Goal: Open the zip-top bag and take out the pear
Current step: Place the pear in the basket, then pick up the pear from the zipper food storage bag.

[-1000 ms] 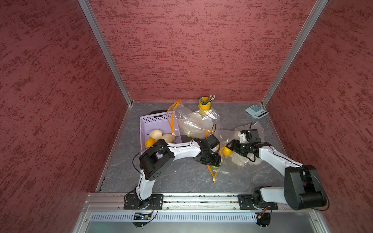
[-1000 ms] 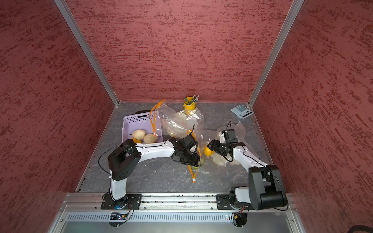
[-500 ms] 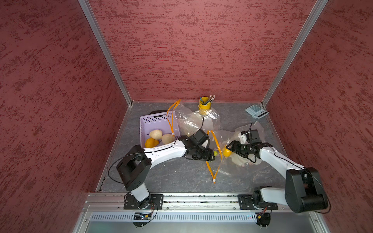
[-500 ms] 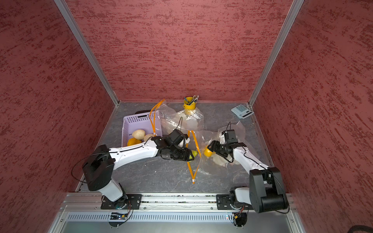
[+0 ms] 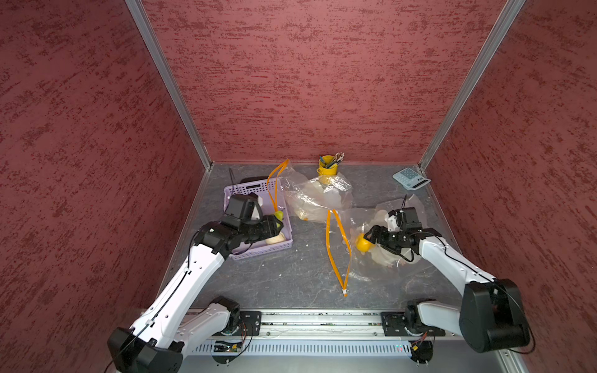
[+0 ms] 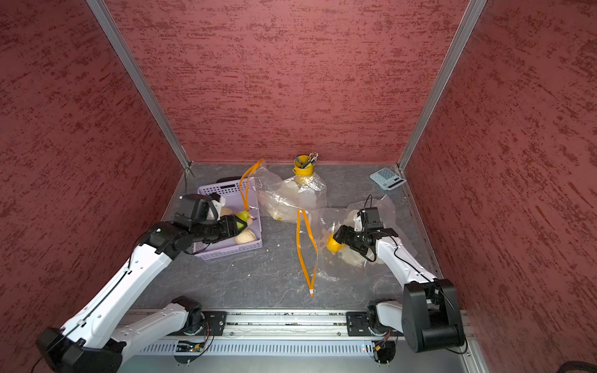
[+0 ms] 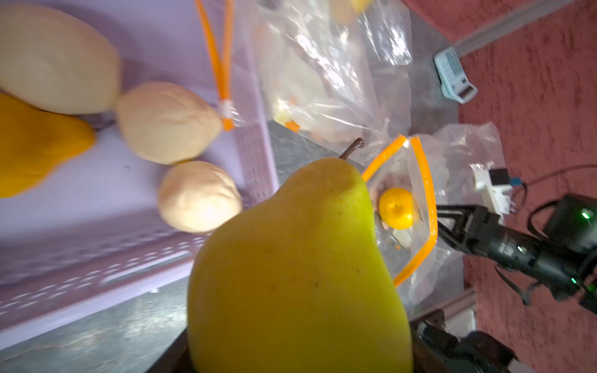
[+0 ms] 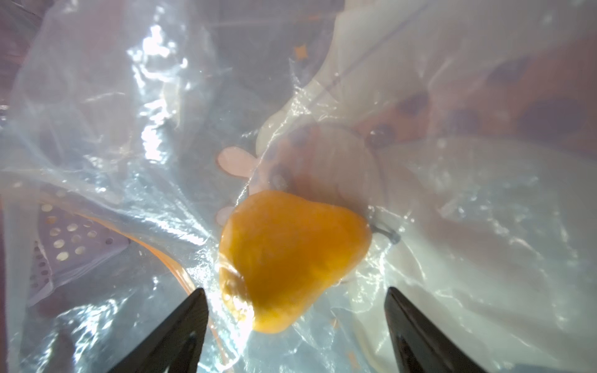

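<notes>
Pear (image 7: 290, 274), yellow-green with a brown stem, is resting in the grip of the left end effector (image 5: 276, 222), which is clamping its broad end. In both top views it is hanging just above the lavender basket (image 5: 258, 250), over the basket's edge nearest the bags. Inside the basket, pale tan fruits (image 7: 164, 122) and a deep-yellow fruit (image 7: 32, 145) are lying loose. The zip-top bag (image 5: 358, 218) is lying on the grey surface (image 5: 290, 274) well apart from the basket, its orange-edged mouth (image 7: 420, 210) gaping toward the basket. The right end effector (image 5: 368, 238) is hovering at that bag with jaws spread wide and gripping nothing, a small orange fruit (image 8: 290, 258) lying between and just beyond its fingertips (image 8: 187, 316). A second clear bag (image 5: 318, 197) is lying just beside the basket, its orange strip (image 5: 271, 184) trailing over the basket's rim.
</notes>
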You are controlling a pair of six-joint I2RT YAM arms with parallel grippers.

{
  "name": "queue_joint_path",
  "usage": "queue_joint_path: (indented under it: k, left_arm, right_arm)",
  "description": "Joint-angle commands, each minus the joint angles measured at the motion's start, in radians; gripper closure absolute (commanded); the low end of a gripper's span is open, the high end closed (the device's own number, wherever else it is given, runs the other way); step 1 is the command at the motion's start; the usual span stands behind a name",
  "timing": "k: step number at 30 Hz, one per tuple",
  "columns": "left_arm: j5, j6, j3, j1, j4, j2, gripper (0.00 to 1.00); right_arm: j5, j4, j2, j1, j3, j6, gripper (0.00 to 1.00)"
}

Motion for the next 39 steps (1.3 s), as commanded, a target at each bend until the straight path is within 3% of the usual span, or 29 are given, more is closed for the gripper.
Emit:
queue_joint_path:
  k: [1, 7, 10, 12, 15, 19, 23, 27, 32, 37, 39]
  left_arm:
    - [-0.015, 0.085, -0.034, 0.101, -0.033, 0.052, 0.41]
    - [-0.042, 0.110, -0.039, 0.205, 0.108, 0.209, 0.41]
    - [-0.034, 0.123, -0.033, 0.208, 0.110, 0.270, 0.22]
    - [-0.071, 0.112, -0.034, 0.187, 0.096, 0.254, 0.14]
    - [-0.223, 0.088, 0.052, 0.054, 0.023, 0.149, 0.00]
    - [-0.268, 0.030, 0.209, -0.138, -0.061, 0.096, 0.01]
    - [-0.008, -0.101, 0.089, -0.245, 0.092, 0.140, 0.11]
    - [0.144, -0.233, -0.057, -0.356, 0.366, 0.286, 0.25]
    - [0.137, -0.290, -0.038, -0.464, 0.530, 0.474, 0.31]
    - [0.172, -0.302, 0.053, -0.493, 0.593, 0.628, 0.33]
    - [0.165, -0.303, 0.092, -0.508, 0.600, 0.672, 0.33]
  right_arm:
    - [0.021, -0.045, -0.025, 0.003, 0.047, -0.024, 0.14]
    - [0.029, -0.076, -0.049, 0.003, 0.061, -0.040, 0.13]
    - [0.039, -0.091, -0.057, 0.003, 0.066, -0.050, 0.13]
    - [0.048, -0.097, -0.057, 0.003, 0.069, -0.051, 0.12]
    - [0.068, -0.108, -0.060, 0.001, 0.072, -0.045, 0.12]
    - [0.084, -0.135, -0.080, -0.008, 0.083, -0.040, 0.12]
    - [0.083, -0.164, -0.102, -0.035, 0.092, -0.044, 0.12]
    - [0.071, -0.151, -0.082, -0.056, 0.083, -0.022, 0.15]
    - [-0.006, -0.034, -0.034, -0.059, 0.059, 0.040, 0.31]
    - [0.003, 0.017, 0.092, -0.059, 0.078, 0.061, 0.60]
    - [0.033, 0.027, 0.120, -0.060, 0.073, 0.062, 0.62]
